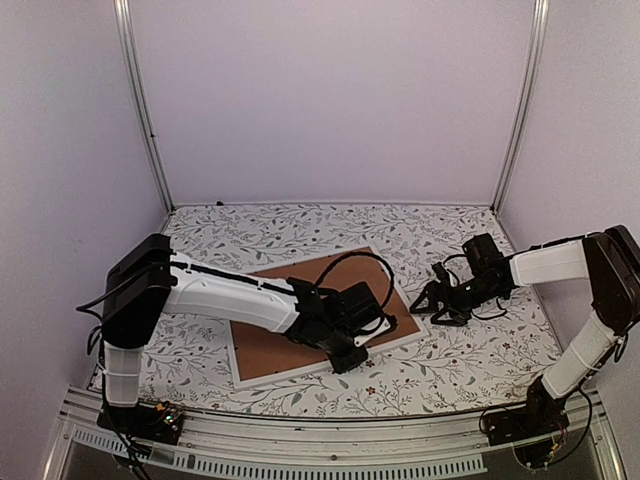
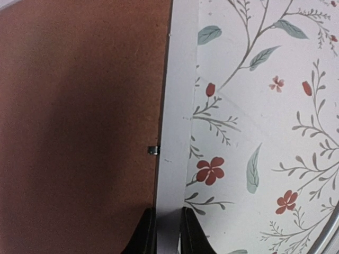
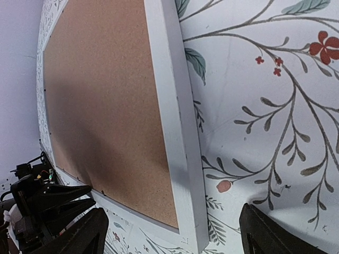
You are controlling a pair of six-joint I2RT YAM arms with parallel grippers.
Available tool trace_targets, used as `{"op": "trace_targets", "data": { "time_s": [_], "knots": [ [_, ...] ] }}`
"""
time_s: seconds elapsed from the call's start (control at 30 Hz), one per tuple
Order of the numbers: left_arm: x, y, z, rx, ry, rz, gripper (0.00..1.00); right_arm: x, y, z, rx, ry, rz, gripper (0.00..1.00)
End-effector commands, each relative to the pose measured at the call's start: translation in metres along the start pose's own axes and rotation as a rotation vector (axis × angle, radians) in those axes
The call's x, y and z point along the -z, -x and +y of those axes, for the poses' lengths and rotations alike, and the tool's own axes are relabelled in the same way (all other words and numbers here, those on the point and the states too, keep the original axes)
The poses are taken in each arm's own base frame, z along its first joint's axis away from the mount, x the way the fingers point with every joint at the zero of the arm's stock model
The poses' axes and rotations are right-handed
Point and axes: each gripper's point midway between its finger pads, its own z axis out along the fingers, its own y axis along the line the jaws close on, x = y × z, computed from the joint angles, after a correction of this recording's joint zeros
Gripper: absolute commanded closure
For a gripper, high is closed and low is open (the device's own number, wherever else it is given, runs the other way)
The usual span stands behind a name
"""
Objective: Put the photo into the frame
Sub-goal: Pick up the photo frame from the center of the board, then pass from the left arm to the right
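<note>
The white frame lies face down on the flowered cloth, with the brown backing board filling its back. The photo is hidden. My left gripper is at the frame's near right edge. In the left wrist view its jaws are shut on the white rail, one finger on the board side and one on the cloth side. My right gripper hovers just beyond the frame's right corner. Its fingers stand wide open, either side of that corner, touching nothing.
A small metal tab sits where the backing board meets the rail. The flowered cloth covers the table. White walls and metal posts enclose the back and sides. A black cable loops over the board.
</note>
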Motion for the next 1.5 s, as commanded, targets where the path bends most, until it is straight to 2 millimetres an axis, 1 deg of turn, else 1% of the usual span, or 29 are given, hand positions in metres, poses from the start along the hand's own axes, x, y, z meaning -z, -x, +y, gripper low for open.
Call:
{"op": "trace_targets", "data": {
  "time_s": [0.0, 0.27, 0.4, 0.47, 0.53, 0.6, 0.73, 0.9, 1.13, 1.2, 1.3, 1.37, 1.43, 1.47],
  "knots": [
    [0.03, 0.015, 0.009, 0.062, -0.024, -0.061, 1.0, -0.009, -0.014, -0.015, -0.048, -0.022, 0.045, 0.11],
    [0.044, 0.029, 0.012, 0.077, -0.05, -0.105, 1.0, -0.011, -0.027, -0.009, -0.071, 0.047, 0.06, 0.13],
    [0.049, 0.033, 0.012, 0.081, -0.055, -0.119, 1.0, -0.013, -0.033, -0.002, -0.094, 0.111, 0.061, 0.15],
    [0.049, 0.034, 0.013, 0.084, -0.056, -0.121, 1.0, -0.014, -0.036, 0.003, -0.106, 0.154, 0.065, 0.17],
    [0.049, 0.034, 0.013, 0.088, -0.055, -0.12, 1.0, -0.014, -0.038, 0.008, -0.117, 0.203, 0.072, 0.22],
    [0.048, 0.033, 0.013, 0.091, -0.057, -0.117, 1.0, -0.015, -0.04, 0.01, -0.134, 0.232, 0.079, 0.28],
    [0.044, 0.029, 0.012, 0.102, -0.059, -0.105, 1.0, -0.016, -0.039, 0.015, -0.142, 0.267, 0.076, 0.41],
    [0.038, 0.019, 0.011, 0.12, -0.054, -0.086, 1.0, -0.011, -0.03, 0.022, -0.139, 0.276, 0.054, 0.56],
    [0.033, 0.01, 0.008, 0.123, -0.044, -0.075, 1.0, -0.003, -0.018, 0.031, -0.123, 0.281, 0.019, 0.7],
    [0.033, 0.008, 0.009, 0.124, -0.035, -0.072, 0.96, -0.001, -0.017, 0.034, -0.12, 0.284, 0.013, 0.74],
    [0.034, 0.009, 0.012, 0.131, -0.01, -0.078, 0.83, 0.004, -0.016, 0.037, -0.116, 0.287, 0.004, 0.79],
    [0.037, 0.011, 0.016, 0.141, 0.007, -0.087, 0.71, 0.006, -0.016, 0.039, -0.115, 0.287, 0.003, 0.8],
    [0.04, 0.013, 0.018, 0.143, 0.036, -0.097, 0.57, 0.009, -0.016, 0.042, -0.111, 0.291, 0.002, 0.82],
    [0.042, 0.015, 0.02, 0.141, 0.053, -0.102, 0.52, 0.01, -0.017, 0.043, -0.117, 0.288, 0.008, 0.82]
  ]
}}
